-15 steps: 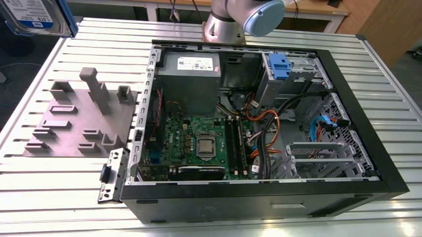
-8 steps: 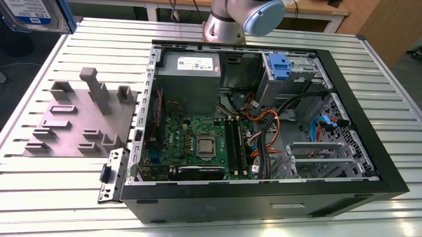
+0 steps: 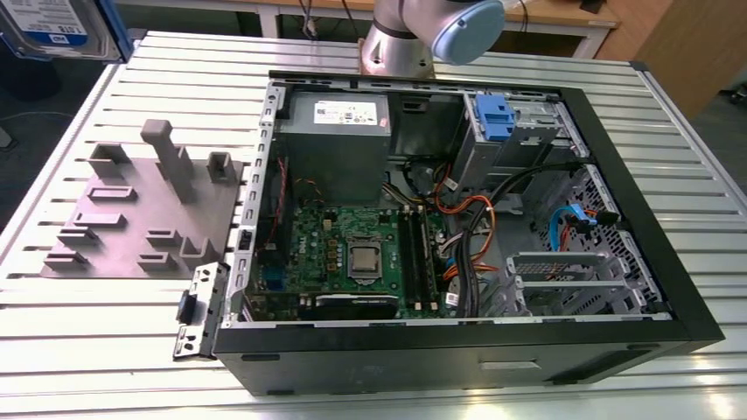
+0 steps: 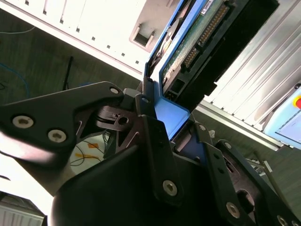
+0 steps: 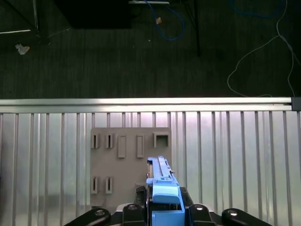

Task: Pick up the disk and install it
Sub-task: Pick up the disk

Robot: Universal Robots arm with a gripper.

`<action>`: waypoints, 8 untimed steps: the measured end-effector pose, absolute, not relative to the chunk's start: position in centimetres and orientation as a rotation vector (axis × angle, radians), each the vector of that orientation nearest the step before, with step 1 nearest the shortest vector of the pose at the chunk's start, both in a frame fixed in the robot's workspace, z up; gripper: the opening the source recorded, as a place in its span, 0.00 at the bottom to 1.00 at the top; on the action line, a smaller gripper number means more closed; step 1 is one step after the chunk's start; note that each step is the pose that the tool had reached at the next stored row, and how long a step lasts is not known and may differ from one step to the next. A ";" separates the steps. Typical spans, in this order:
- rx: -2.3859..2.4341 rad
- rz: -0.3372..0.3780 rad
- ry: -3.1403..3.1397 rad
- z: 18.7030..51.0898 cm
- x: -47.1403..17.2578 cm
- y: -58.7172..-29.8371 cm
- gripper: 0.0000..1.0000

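Observation:
The disk (image 3: 52, 26) hangs high at the exterior view's far left, above the table's edge, its white-and-blue label facing the camera inside a blue carrier. In the second wrist view my gripper (image 4: 164, 117) is shut on the carrier's blue end, and the disk (image 4: 197, 42) shows its green circuit board and connectors beyond the black fingers (image 4: 155, 141). In the first wrist view the disk (image 5: 160, 176) appears edge-on, clamped in the gripper (image 5: 162, 200) over the grey fixture plate (image 5: 127, 160).
An open computer case (image 3: 653, 254) lies on the slatted metal table (image 3: 117, 341), with a motherboard, a grey power supply (image 3: 335, 131) and a fixed blue caddy (image 3: 495, 118) at its far end. The grey fixture plate (image 3: 140, 210) stands beside the case. Cables lie on the floor (image 5: 254, 56).

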State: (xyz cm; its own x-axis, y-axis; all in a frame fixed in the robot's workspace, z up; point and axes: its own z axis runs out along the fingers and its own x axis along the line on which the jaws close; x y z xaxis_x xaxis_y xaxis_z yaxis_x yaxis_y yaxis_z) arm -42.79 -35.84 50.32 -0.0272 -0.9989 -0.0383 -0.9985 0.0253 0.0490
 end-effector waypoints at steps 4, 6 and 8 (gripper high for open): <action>2.185 -0.096 -2.245 50.2 -42.2 -36.1 0.36; 2.185 -0.096 -2.245 50.2 -41.7 -36.2 0.36; 2.185 -0.096 -2.245 50.2 -41.3 -36.2 0.36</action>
